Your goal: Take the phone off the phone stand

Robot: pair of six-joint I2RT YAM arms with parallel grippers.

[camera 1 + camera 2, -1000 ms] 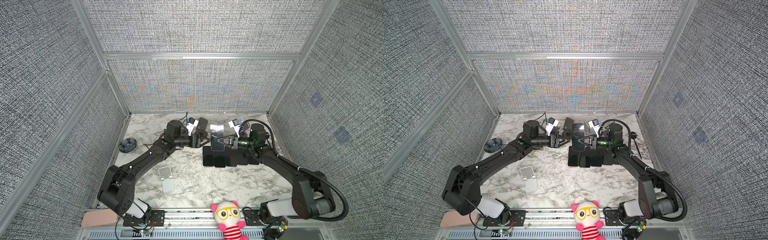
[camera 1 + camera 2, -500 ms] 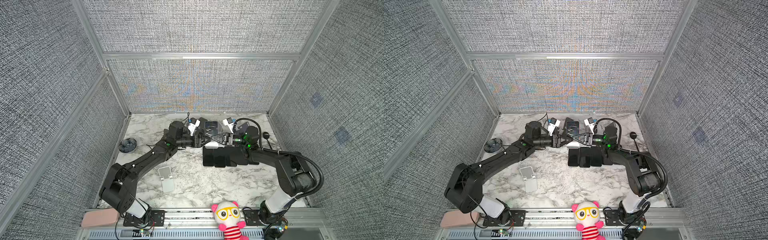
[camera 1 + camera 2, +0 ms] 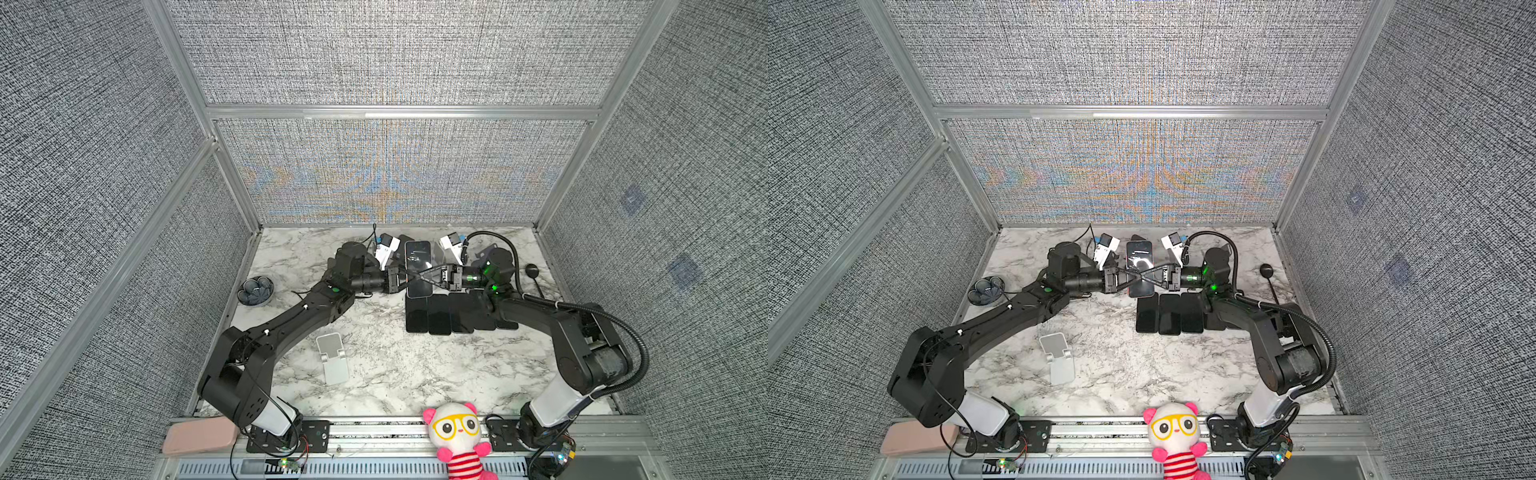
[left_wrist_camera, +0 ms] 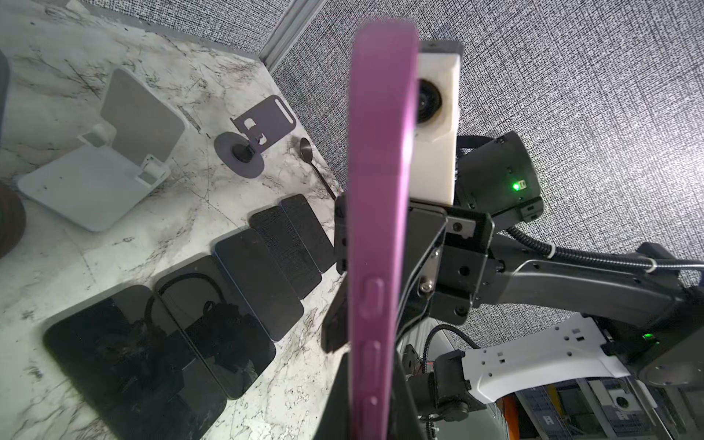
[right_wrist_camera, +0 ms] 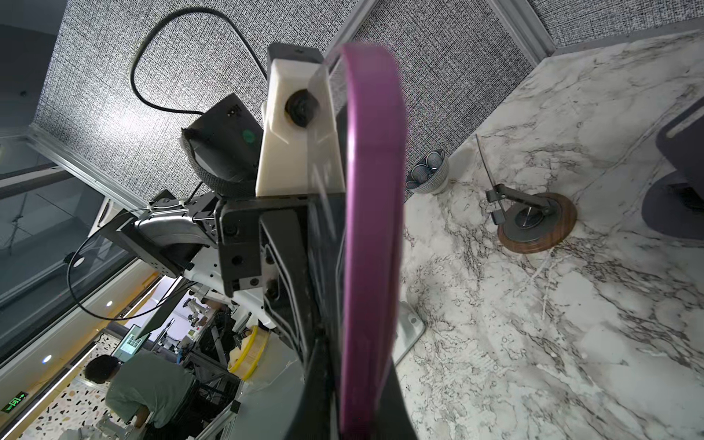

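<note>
Left jaws and right jaws both pinch the purple-edged phone (image 3: 417,254) from opposite sides

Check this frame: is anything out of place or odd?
Yes. The purple-cased phone hangs in mid-air, clamped by the left gripper and the right gripper at once, their fingers crossing over its screen. The row of phones below lies tidy; nothing spilled.

Left gripper (image 3: 1130,277) and right gripper (image 3: 1150,277) clamp the phone (image 3: 1140,253)

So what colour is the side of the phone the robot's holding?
Purplish pink. The phone shows its edge best in the left wrist view.
</note>
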